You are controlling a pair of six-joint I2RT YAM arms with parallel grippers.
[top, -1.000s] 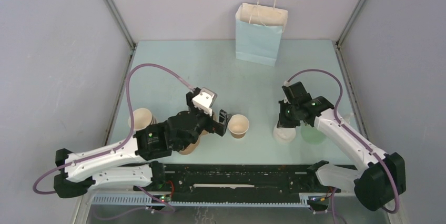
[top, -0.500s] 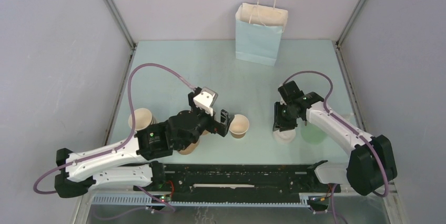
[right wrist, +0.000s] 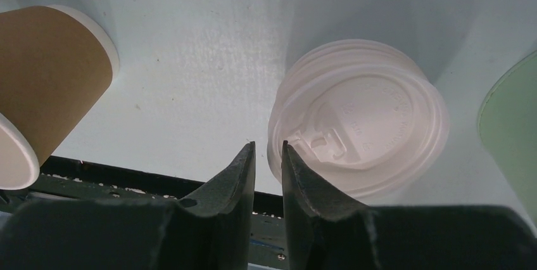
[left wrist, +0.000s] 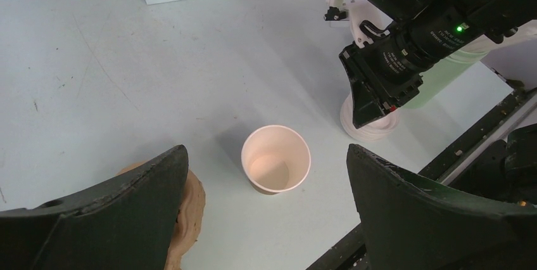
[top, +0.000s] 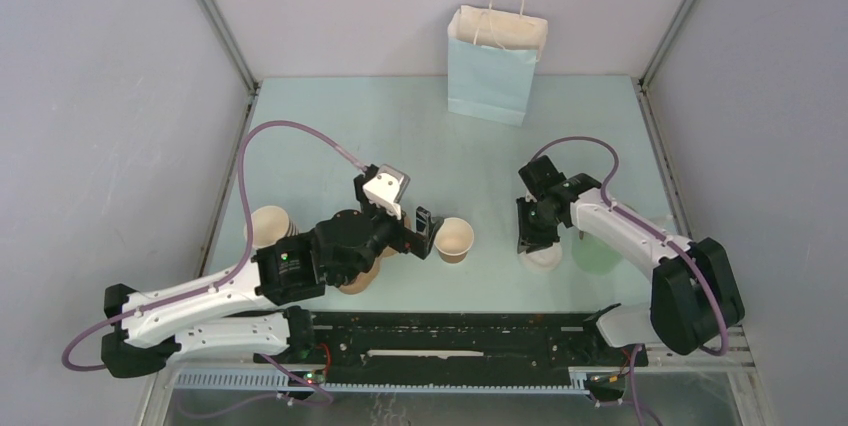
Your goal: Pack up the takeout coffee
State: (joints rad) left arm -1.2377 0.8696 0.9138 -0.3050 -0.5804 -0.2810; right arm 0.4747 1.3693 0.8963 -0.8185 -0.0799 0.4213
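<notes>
The takeout coffee cup [top: 454, 240] is a small brown kraft cup with a pale rim, upright and empty on the table; it also shows in the left wrist view [left wrist: 276, 167] and at the left edge of the right wrist view [right wrist: 44, 80]. My left gripper [top: 428, 233] is open and empty, its jaws wide apart just left of the cup and above it. My right gripper [top: 534, 236] hangs over the left rim of a stack of white lids [right wrist: 361, 124]. Its jaws are almost closed, with a narrow gap at the lid's edge [right wrist: 268, 156].
A pale blue paper bag [top: 496, 64] stands at the back. A pale green cup [top: 596, 254] stands right of the lids. A brown cup stack [top: 268, 226] and a brown pulp carrier [left wrist: 187, 210] lie under my left arm. A black rail [top: 450, 336] lines the near edge.
My right gripper has moved left and down toward the left rim of the white lids. My left arm and the brown cup have stayed put.
</notes>
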